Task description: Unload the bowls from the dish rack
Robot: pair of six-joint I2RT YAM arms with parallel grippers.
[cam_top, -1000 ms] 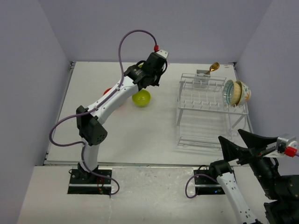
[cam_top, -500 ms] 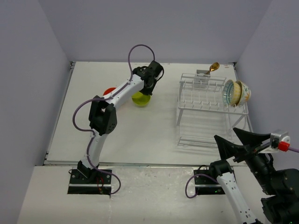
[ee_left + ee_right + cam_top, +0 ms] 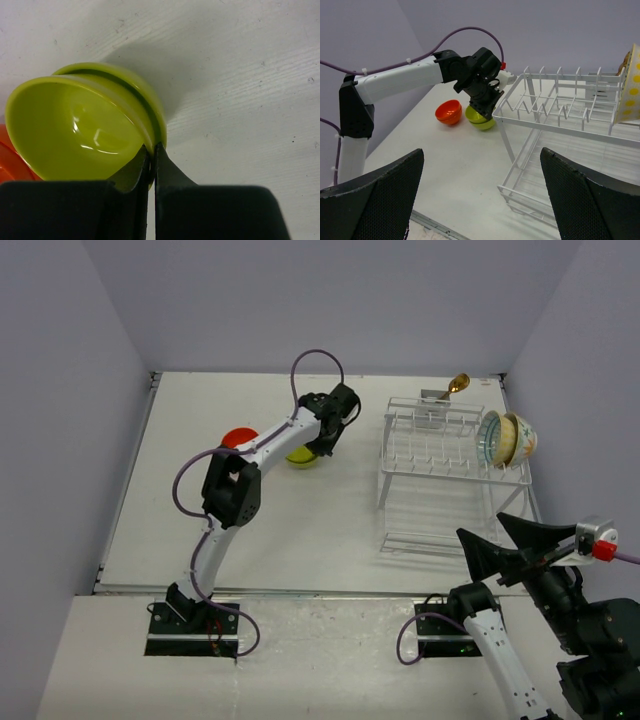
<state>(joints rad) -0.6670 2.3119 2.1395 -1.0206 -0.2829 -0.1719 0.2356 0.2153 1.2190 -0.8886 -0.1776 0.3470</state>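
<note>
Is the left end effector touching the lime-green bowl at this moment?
Touching. In the left wrist view, the left end effector is closed on the rim of the lime-green bowl; its fingers pinch the rim with no gap.

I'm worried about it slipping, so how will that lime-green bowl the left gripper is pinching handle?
Likely slippery: the lime-green bowl is glossy, with bright highlights, and the left gripper grips only its thin rim. It looks tilted, so it may rock or roll on its rounded underside once released. It seems rigid, not floppy.
</note>
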